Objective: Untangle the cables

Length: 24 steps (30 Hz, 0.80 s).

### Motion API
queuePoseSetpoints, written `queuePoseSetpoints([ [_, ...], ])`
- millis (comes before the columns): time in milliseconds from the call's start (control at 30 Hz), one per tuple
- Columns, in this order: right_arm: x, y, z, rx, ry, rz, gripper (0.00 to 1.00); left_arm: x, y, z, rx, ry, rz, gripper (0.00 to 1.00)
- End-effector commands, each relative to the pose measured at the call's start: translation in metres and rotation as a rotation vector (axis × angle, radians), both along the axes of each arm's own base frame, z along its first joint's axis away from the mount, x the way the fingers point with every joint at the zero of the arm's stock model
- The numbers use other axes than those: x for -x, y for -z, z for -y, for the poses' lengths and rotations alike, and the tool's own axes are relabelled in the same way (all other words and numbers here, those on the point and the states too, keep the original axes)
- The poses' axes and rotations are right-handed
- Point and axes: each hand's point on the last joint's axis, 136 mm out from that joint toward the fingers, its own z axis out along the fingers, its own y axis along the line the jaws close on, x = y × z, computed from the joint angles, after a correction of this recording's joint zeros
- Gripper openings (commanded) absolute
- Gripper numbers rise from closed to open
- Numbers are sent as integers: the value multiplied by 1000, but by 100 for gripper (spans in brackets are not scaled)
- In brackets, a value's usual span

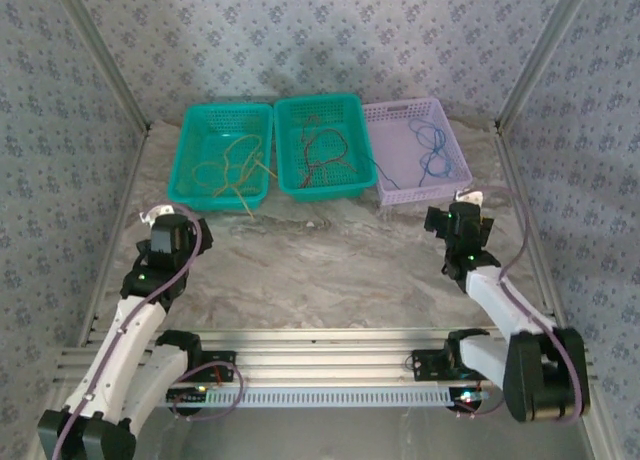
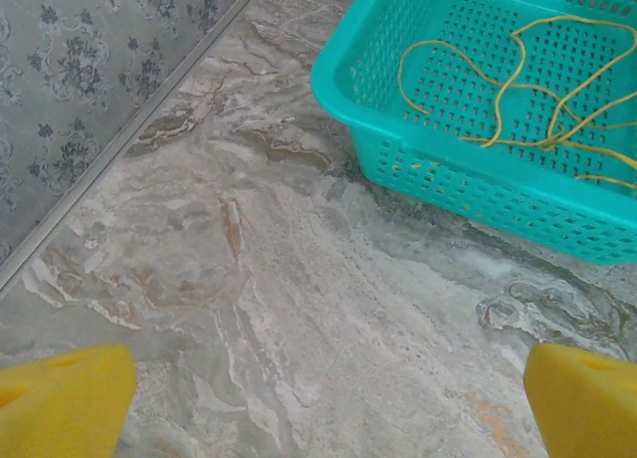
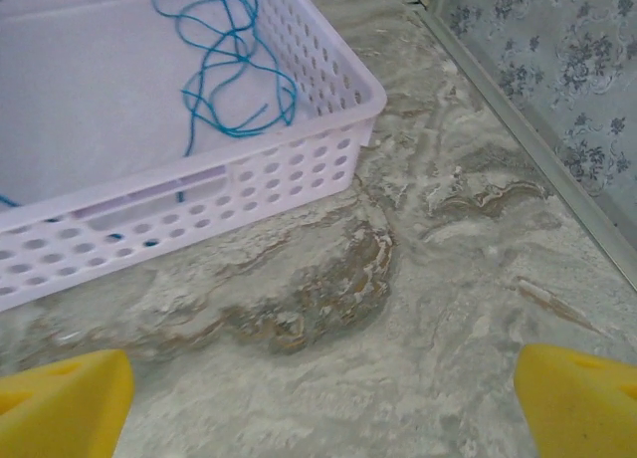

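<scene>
The cables lie apart in three baskets at the back of the table. A yellow-orange cable (image 1: 232, 170) (image 2: 518, 80) curls in the left teal basket (image 1: 190, 155) (image 2: 418, 169), one end hanging over its front rim. A red cable (image 1: 322, 152) sits in the middle teal basket (image 1: 350, 185). A blue cable (image 1: 432, 152) (image 3: 234, 75) lies in the lilac basket (image 1: 395, 195) (image 3: 299, 169). My left gripper (image 1: 170, 220) (image 2: 328, 398) hovers open over bare table in front of the left basket. My right gripper (image 1: 462, 212) (image 3: 323, 398) is open and holds nothing, just in front of the lilac basket's corner.
Patterned walls with metal rails (image 1: 110, 75) close in the marble table (image 1: 320, 260) on the left, back and right. An aluminium frame (image 1: 320, 345) runs along the near edge between the arm bases.
</scene>
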Motion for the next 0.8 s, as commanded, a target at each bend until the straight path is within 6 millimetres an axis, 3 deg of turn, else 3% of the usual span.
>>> queuePoseSetpoints([
  [0,-19,-9,20,64,73,146,100,-10,-6,-1,-47,9,46,100],
  [67,-22,13,25,54,86,126,100,-12,-2,1,-58,27,46,100],
  [100,-29,12,25,90,69,133,100,-13,-1,1,-68,37,46,100],
  [300,-49,44,0,43,-151,127,100,-26,0,-2,-102,55,71,100],
  [333,-50,37,1,39,-152,172,100,-29,1,-4,-93,57,73,100],
  [400,-48,44,4,18,-144,118,100,-36,6,-10,-101,45,62,100],
  [767,-49,41,1,24,-147,126,100,-83,41,-21,-143,65,155,100],
])
